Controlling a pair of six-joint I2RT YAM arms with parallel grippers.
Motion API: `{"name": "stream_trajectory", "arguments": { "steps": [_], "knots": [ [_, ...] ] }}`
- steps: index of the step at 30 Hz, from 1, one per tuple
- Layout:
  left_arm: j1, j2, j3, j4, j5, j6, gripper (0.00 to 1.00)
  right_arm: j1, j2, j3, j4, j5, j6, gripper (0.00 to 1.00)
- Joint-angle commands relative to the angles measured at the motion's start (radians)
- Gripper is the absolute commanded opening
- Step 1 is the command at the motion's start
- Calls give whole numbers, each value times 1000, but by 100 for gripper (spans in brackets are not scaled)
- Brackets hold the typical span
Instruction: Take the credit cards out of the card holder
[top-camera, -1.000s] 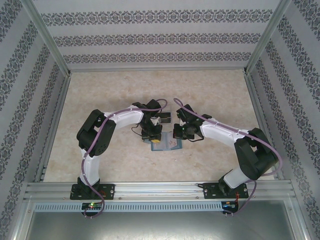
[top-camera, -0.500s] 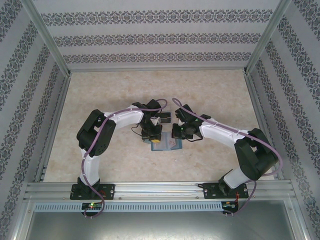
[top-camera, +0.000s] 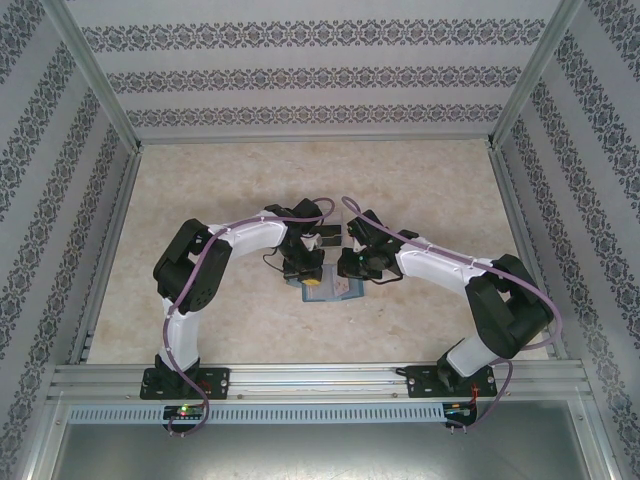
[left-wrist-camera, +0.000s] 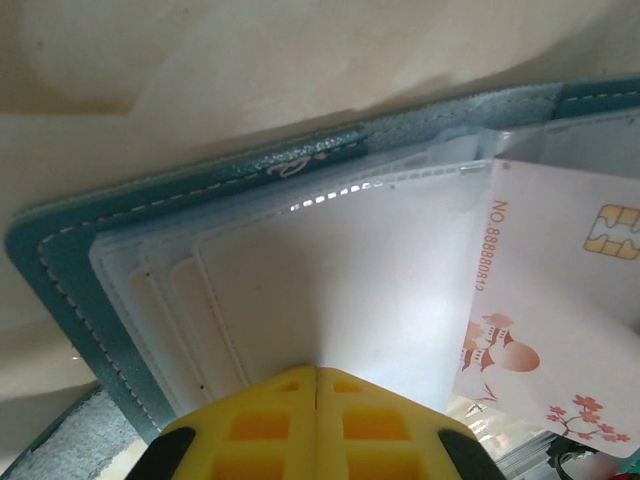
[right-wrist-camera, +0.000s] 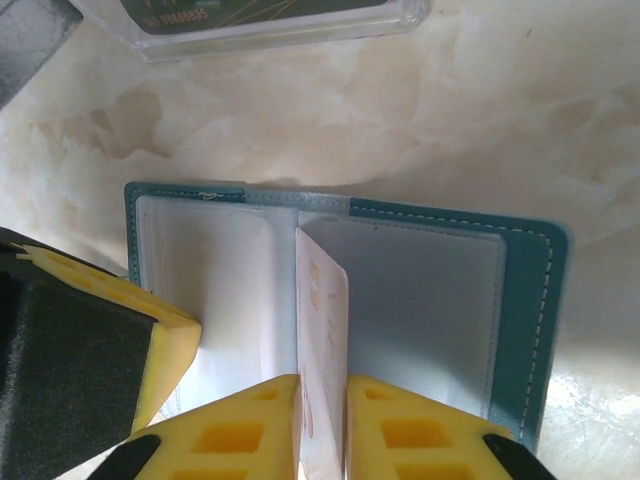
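Left gripper (left-wrist-camera: 316, 375): fingers together, tips on clear sleeves (left-wrist-camera: 330, 270) of teal card holder (left-wrist-camera: 60, 270). Right gripper (right-wrist-camera: 322, 390): fingers slightly apart, pale credit card (right-wrist-camera: 322, 310) upright between them.

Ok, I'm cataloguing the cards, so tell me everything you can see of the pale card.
The pale card is thin white plastic with a gold chip, a reddish printed number and reddish blossom artwork. It stands on edge over the open card holder, near its fold, between the yellow fingers of the right end effector; whether they grip it is unclear.
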Motion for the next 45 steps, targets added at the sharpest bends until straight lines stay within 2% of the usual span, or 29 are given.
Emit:
{"name": "stream_trajectory", "arguments": {
  "steps": [1,16,34,39,45],
  "knots": [
    [-14,15,-6,-26,-16,5,0,9,6,10,2,-26,11,18],
    [-14,9,-1,-26,-18,8,0,8,19,24,11,-48,14,10],
    [6,-101,10,-66,-91,22,0,-47,-81,31,-42,-26,-37,8],
    [21,-148,-20,-50,-119,21,0,-79,-83,51,-41,-101,-147,7],
    [63,-253,-114,28,-156,17,0,-91,-56,134,-120,-115,-421,4]
  ]
}}
